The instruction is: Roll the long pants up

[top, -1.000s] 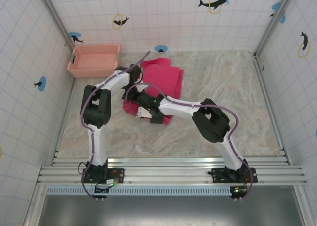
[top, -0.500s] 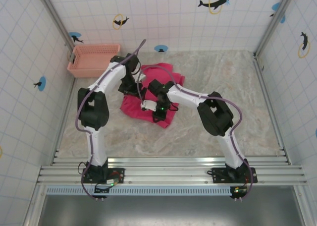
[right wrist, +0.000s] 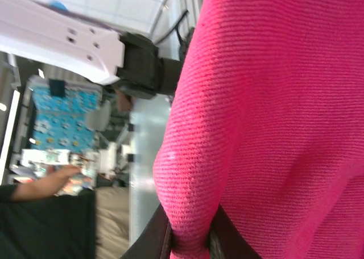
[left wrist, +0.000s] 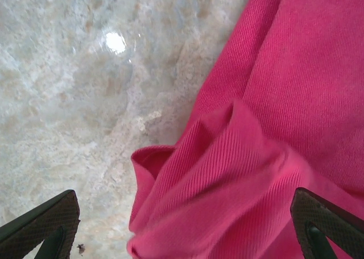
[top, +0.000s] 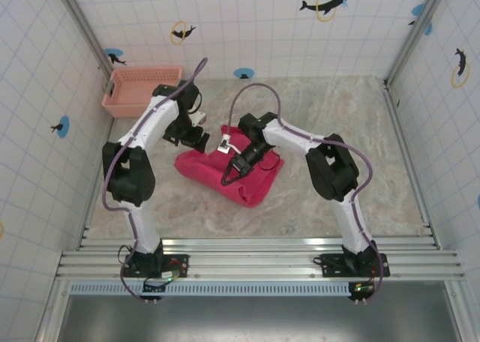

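Looking down from above, the pants (top: 251, 188) lie bunched right of the basket (top: 142, 87) and a bit nearer. The left gripper (top: 199, 139) is at their basket-side edge, the right gripper (top: 229, 175) mid-heap.

Left wrist: jaws wide apart around a raised fold, gripping nothing, probably lining up a pinch.

Right wrist: fingers (right wrist: 149, 243) clamped on a fold, I'd guess to roll it over.

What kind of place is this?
Probably a robot practice booth, not a home: white tiled walls with black dolphin stickers, two white robot arms bolted to a silver metal rail, and a marble-look tabletop.
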